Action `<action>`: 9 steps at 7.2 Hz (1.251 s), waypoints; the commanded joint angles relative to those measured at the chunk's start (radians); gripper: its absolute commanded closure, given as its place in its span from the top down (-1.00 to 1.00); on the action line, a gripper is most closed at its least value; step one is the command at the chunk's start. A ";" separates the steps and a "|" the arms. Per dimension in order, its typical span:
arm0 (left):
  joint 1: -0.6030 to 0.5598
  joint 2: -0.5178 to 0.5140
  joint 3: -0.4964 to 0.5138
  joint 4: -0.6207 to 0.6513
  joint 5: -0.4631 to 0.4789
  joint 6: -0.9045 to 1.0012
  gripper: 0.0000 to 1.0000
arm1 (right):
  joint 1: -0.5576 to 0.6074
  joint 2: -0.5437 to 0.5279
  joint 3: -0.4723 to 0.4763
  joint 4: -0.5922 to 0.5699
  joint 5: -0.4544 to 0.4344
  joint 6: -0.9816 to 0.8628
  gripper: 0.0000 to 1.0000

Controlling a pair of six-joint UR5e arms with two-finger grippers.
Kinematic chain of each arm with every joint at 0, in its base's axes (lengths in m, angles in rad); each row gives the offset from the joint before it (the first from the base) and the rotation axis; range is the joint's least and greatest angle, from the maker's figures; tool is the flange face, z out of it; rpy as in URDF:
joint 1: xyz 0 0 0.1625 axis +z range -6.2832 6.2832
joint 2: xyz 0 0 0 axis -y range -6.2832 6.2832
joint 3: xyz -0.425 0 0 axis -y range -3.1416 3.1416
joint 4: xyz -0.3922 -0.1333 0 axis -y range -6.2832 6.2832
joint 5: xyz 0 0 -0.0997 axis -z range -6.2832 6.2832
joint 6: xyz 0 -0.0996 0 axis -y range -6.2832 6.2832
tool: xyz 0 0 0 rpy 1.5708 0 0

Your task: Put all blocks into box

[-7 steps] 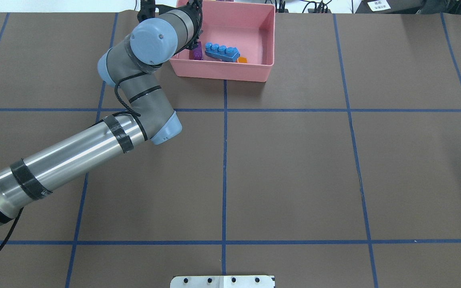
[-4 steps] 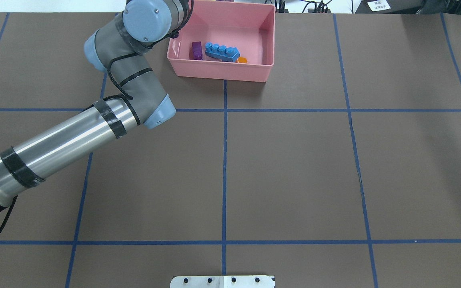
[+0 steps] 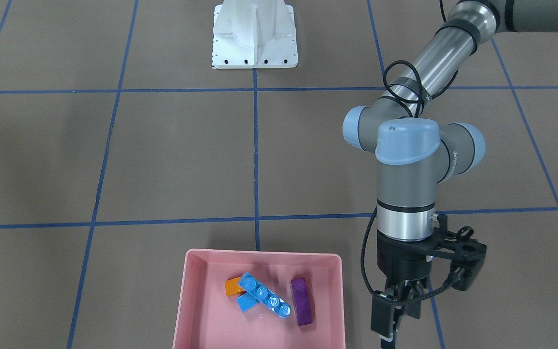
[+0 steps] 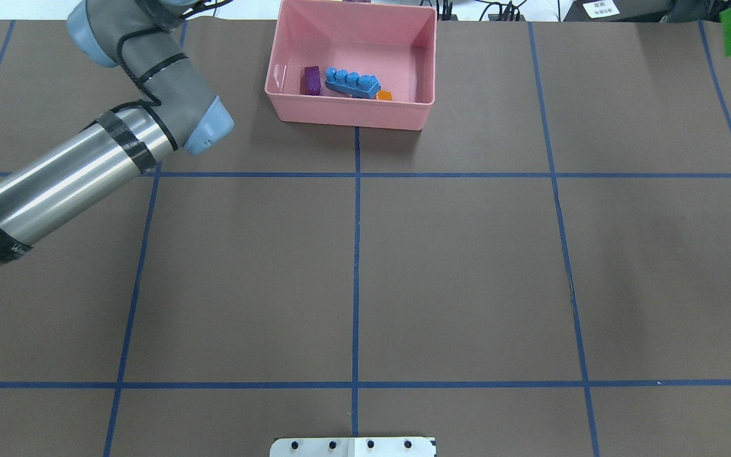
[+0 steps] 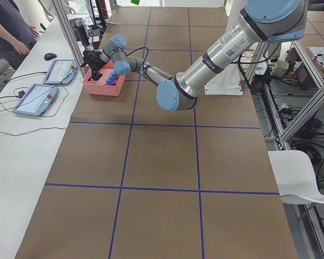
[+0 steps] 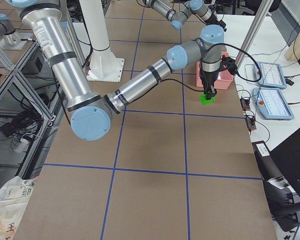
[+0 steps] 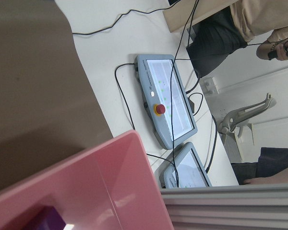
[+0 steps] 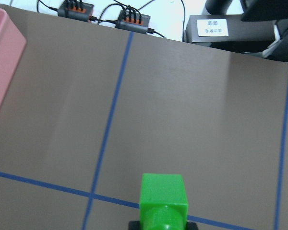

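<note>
Pink box (image 4: 349,115) holds the long blue brick (image 3: 265,294) plus 3 more. Right gripper (image 6: 206,96) at its 3 o'clock clamps the green brick (image 8: 163,201); left gripper (image 3: 391,322), wide open.

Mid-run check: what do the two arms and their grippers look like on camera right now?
Both match: the left arm and right arm have brushed silver tubes, grey joint housings, light-blue end caps. Black tape bands wrap the tubes; a black cable runs to each wrist. The left gripper and right gripper are black; finer detail is too small to tell.
</note>
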 commanded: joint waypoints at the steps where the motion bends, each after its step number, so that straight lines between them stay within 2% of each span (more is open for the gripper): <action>1: -0.066 0.092 -0.018 0.007 -0.084 0.202 1.00 | -0.149 0.216 -0.098 0.004 -0.048 0.234 -1.00; 2: -0.109 0.126 -0.029 0.005 -0.122 0.326 1.00 | -0.189 0.328 -0.240 0.108 -0.090 0.312 -1.00; 3: -0.149 0.210 -0.087 -0.007 -0.190 0.421 1.00 | -0.215 0.415 -0.384 0.262 -0.091 0.436 -1.00; 4: -0.166 0.274 -0.100 -0.011 -0.209 0.551 1.00 | -0.239 0.480 -0.505 0.388 -0.094 0.469 -1.00; 5: -0.193 0.319 -0.100 -0.013 -0.209 0.677 1.00 | -0.260 0.537 -0.595 0.441 -0.105 0.469 -1.00; 6: -0.228 0.356 -0.100 -0.010 -0.210 0.812 1.00 | -0.313 0.575 -0.662 0.507 -0.187 0.472 -1.00; 8: -0.275 0.414 -0.097 -0.002 -0.212 1.015 1.00 | -0.424 0.632 -0.810 0.700 -0.348 0.628 -1.00; 9: -0.276 0.449 -0.097 -0.013 -0.212 1.031 1.00 | -0.465 0.661 -0.862 0.734 -0.406 0.658 -1.00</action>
